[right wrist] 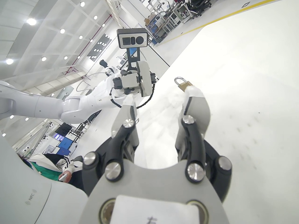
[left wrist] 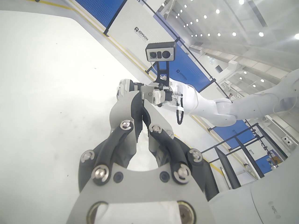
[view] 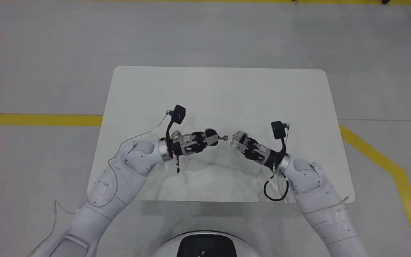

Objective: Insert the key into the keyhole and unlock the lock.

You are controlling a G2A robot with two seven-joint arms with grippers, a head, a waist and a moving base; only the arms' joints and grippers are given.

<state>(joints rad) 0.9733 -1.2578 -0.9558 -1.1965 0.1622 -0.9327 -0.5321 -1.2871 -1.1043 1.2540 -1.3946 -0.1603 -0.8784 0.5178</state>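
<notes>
Pincers first: the left pincer [left wrist: 140, 103] is closed, its two fingers pressed almost together. It holds the key, whose end sticks out past the tips. The right pincer [right wrist: 160, 99] is open, fingers well apart. The lock [right wrist: 183, 84], a small brass body with a silver shackle, shows in the right wrist view just at the tip of one right finger, over the table [view: 270, 90]. I cannot tell whether it touches that finger or lies on the table beyond it.

I judge these to be the risks. With the right pincer open, nothing clamps the lock, so a push from a key would likely shove or spin it rather than enter the keyhole. The keyhole is turned out of sight, so lining up is guesswork. The two pincers face each other tip to tip and near, so a small error could knock finger against finger. A thin key can also twist in a grip if it meets the lock off-centre.

The top view gives the layout: both arms meet over the middle of the table, with the small silver key [view: 223, 137] between the tips, held by the left pincer. The right wrist view gives the lock's shape and the spread of the right fingers. The left wrist view gives the tight closure of the left fingers.
</notes>
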